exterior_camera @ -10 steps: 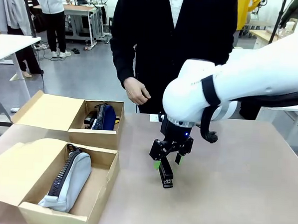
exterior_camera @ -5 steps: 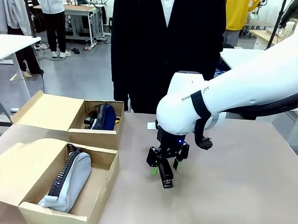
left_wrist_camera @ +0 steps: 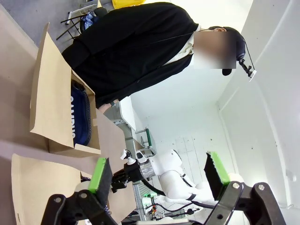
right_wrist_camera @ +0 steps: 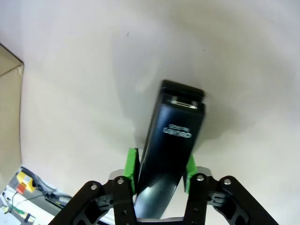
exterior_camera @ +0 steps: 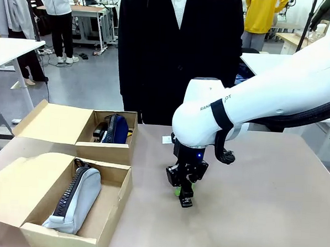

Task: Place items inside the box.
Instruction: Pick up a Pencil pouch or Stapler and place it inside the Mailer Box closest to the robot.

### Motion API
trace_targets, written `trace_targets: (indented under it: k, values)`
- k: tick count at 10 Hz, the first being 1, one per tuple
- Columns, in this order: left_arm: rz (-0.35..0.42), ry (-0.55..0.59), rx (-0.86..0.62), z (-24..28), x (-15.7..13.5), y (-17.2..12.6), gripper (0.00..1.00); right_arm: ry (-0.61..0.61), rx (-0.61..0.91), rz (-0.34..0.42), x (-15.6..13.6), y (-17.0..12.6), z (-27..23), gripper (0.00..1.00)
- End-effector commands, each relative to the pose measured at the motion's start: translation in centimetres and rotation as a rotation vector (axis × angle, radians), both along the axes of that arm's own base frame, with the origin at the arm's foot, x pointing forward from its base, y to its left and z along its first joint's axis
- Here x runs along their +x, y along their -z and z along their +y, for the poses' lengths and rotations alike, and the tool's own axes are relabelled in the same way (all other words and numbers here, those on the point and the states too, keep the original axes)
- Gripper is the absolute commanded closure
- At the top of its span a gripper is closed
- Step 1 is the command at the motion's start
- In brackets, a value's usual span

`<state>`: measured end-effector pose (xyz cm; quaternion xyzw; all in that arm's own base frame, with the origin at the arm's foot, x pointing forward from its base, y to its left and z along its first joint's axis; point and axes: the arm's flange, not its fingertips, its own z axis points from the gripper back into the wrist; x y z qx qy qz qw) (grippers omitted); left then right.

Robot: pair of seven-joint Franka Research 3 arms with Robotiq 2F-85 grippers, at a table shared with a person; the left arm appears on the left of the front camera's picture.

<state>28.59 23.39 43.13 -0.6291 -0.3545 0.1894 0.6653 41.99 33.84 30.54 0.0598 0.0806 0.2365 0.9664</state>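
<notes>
We have bare table (exterior_camera: 271,217) around the grasp and to its right. The far box (exterior_camera: 105,152) and near box (exterior_camera: 120,194) line the left side, and the near one has free floor beside the grey pencil case (exterior_camera: 79,199). Our right gripper (exterior_camera: 182,190) is clamped across the black stapler (exterior_camera: 185,201), which lies flat mid-table. We should lift it level and clear the box wall before lowering. Our left gripper (left_wrist_camera: 158,171) is spread wide and empty.

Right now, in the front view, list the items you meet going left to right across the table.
Grey zip pencil case → navy zip pencil case → black stapler, clamped in the right gripper.
</notes>
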Motion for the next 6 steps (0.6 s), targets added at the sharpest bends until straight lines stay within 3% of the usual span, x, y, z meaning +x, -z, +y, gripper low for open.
trace_targets:
  k: [1,2,4,6]
  values:
    - [-0.028,-0.005,-0.002,-0.2,-0.2,0.0,0.00,0.005,0.000,-0.013,0.2,-0.2,0.2,0.94]
    - [-0.028,-0.005,-0.002,-0.2,-0.2,0.0,0.00,0.013,-0.008,-0.006,0.2,-0.2,0.1,1.00]
    - [-0.028,-0.005,-0.002,-0.2,-0.2,0.0,0.00,0.043,-0.006,0.008,-0.3,-2.3,-0.8,1.00]
    - [-0.028,-0.005,-0.002,-0.2,-0.2,0.0,0.00,0.093,0.015,0.018,-3.8,-9.4,-1.8,1.00]
